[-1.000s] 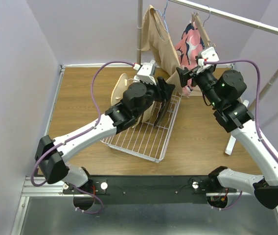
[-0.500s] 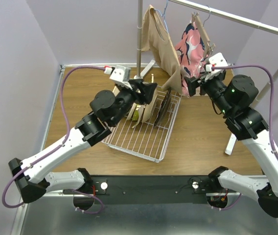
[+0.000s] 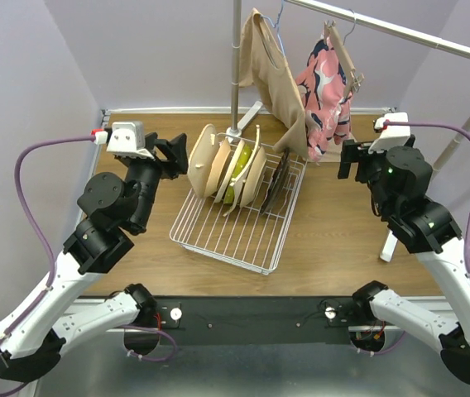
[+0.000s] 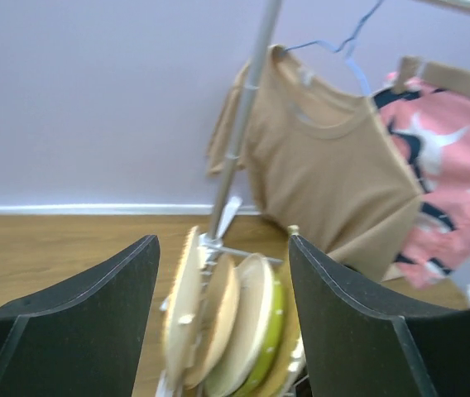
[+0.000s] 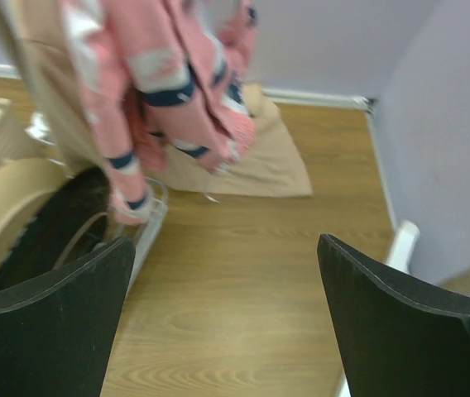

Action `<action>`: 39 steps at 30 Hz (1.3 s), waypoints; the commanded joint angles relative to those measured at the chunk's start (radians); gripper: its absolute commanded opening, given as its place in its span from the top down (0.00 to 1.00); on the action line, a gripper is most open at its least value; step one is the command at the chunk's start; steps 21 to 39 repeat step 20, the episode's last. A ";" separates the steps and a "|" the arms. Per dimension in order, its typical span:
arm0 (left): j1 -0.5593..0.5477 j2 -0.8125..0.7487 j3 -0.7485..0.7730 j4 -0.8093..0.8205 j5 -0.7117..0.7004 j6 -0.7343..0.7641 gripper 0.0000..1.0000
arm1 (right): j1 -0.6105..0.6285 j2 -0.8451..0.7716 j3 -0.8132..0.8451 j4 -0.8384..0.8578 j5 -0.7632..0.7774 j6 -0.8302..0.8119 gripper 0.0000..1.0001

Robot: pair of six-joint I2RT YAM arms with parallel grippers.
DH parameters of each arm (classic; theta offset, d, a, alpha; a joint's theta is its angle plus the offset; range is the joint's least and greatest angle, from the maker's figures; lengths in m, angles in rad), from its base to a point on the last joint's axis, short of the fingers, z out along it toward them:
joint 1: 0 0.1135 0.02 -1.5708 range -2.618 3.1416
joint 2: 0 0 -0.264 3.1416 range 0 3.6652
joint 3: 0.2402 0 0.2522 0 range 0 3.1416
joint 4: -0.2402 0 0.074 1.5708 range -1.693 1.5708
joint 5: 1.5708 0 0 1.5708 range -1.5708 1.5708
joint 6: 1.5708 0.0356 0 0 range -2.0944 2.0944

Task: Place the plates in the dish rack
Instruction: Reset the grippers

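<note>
Several plates stand on edge in the far end of the white wire dish rack point(image 3: 228, 236): a tan one point(image 3: 203, 160), a lime green one with white dots point(image 3: 236, 179) and a dark-rimmed one point(image 3: 277, 179). My left gripper point(image 3: 177, 154) hovers left of the rack, open and empty. In the left wrist view the tan plate point(image 4: 180, 306) and the green plate point(image 4: 270, 331) show beyond the gripper point(image 4: 223, 248). My right gripper point(image 3: 349, 159) hangs to the right of the rack, open over bare wood point(image 5: 225, 248). The dark plate point(image 5: 53, 222) shows at the left of the right wrist view.
A clothes rail stands behind the rack with a tan shirt point(image 3: 272, 74) and a pink patterned garment point(image 3: 326, 83) hanging low over the rack's far end. A tan cloth point(image 5: 251, 161) lies on the table under them. The rail's white foot point(image 3: 390, 244) stands at the right.
My left arm has drawn back from over the plates to the left of the rack and its jaws have opened wider. My right arm has pulled back to the right and opened further.
</note>
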 commanded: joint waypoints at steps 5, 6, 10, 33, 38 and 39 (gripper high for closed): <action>0.039 -0.066 0.017 -0.194 -0.120 -0.001 0.27 | -0.017 -0.048 -0.032 -0.053 0.203 0.031 0.00; 0.039 -0.083 0.018 -0.205 -0.124 -0.012 0.27 | -0.017 -0.050 -0.030 -0.053 0.195 0.032 0.00; 0.040 -0.119 0.009 -0.254 -0.150 -0.044 0.27 | -0.022 -0.061 -0.029 -0.047 0.192 -0.006 0.00; 0.040 -0.151 0.017 -0.325 -0.164 -0.152 0.27 | -0.022 -0.093 -0.049 -0.033 0.217 -0.028 0.00; 0.040 -0.151 0.017 -0.325 -0.164 -0.152 0.27 | -0.022 -0.093 -0.049 -0.033 0.217 -0.028 0.00; 0.040 -0.151 0.017 -0.325 -0.164 -0.152 0.27 | -0.022 -0.093 -0.049 -0.033 0.217 -0.028 0.00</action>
